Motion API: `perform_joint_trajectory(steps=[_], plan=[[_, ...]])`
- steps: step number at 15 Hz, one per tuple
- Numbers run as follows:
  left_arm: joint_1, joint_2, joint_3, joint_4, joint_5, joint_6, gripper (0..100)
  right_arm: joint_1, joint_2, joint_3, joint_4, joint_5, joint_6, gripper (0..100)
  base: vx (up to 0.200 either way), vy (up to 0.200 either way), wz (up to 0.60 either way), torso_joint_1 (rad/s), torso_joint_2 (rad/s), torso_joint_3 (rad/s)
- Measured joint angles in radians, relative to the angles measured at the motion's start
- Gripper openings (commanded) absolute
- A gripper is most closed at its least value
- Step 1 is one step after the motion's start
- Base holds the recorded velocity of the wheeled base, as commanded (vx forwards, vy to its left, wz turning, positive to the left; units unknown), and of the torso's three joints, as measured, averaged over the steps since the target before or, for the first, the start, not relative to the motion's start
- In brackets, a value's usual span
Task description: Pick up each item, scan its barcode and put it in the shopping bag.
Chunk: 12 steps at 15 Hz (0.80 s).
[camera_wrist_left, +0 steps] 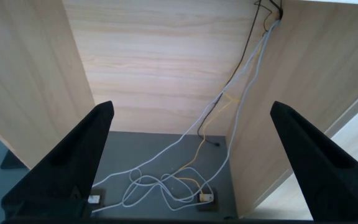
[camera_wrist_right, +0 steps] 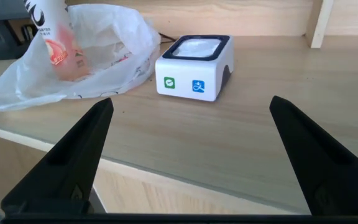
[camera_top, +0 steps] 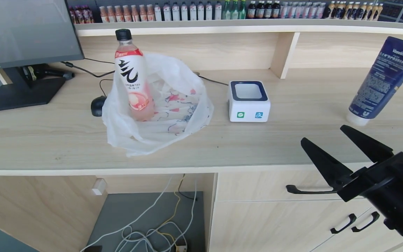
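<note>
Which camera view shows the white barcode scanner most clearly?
The head view: the scanner is seen whole from above, its window and front face both clear, beside the shopping bag. The right wrist view shows it from lower, the window foreshortened. The left wrist view faces cables under the counter.

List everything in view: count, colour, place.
drink bottle: 1, pink, upright in the shopping bag
shopping bag: 1, white, counter centre-left
barcode scanner: 1, white, right of bag
tube: 1, dark blue, counter's right end
monitor: 1, black, back left
mouse: 1, black, left of bag
shelf bottles: many, mixed, back shelf
cables: several, white and yellow, under counter
right gripper: 1, black, open, at counter's front right
left gripper: 1, black, open, facing the cables
</note>
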Motion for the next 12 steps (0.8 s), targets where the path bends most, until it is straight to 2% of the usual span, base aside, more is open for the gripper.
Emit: perform_joint_trajectory(steps=[8, 12], plan=[[0.001, 0.0, 0.0, 0.0, 0.0, -0.001, 100, 0.0, 0.007, 0.001, 0.001, 0.0, 0.0, 100, 0.0, -0.2, 0.0, 0.002, 0.0, 0.004], [0.001, 0.0, 0.0, -0.001, 0.0, -0.001, 100, -0.001, 0.007, 0.004, 0.001, -0.001, -0.001, 100, 0.0, 0.0, 0.0, 0.0, 0.0, 0.0]])
